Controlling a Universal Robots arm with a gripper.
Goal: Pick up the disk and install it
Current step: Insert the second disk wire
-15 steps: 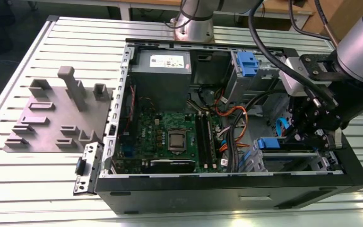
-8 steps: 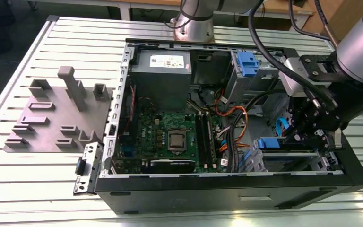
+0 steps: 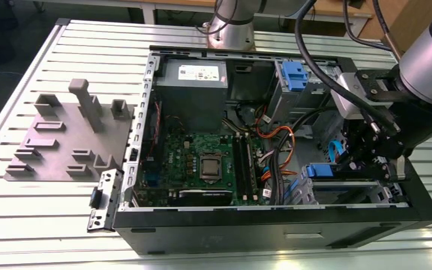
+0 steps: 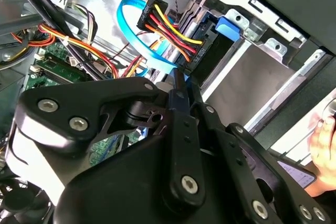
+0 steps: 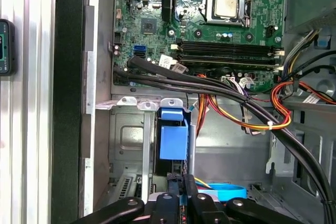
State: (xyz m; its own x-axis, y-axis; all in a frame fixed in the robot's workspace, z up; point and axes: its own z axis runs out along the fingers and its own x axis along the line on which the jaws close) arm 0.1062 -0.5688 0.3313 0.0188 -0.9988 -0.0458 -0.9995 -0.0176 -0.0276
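One disk (image 5: 173, 141) — one gripper (image 5: 181, 179) just beside it.

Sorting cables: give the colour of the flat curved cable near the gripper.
Light blue; the flat cable shows best in the second wrist view.

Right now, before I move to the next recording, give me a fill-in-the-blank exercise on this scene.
1. The end effector reaches into the open computer ____ standing on the slatted table.
2. The grey fixture plate lies on the exterior view's ____ of that computer.
3. In the first wrist view, the plastic tab in the drive bay nearest the end effector is coloured ____.
4. The motherboard is coloured ____.
Missing words: case; left; blue; green.
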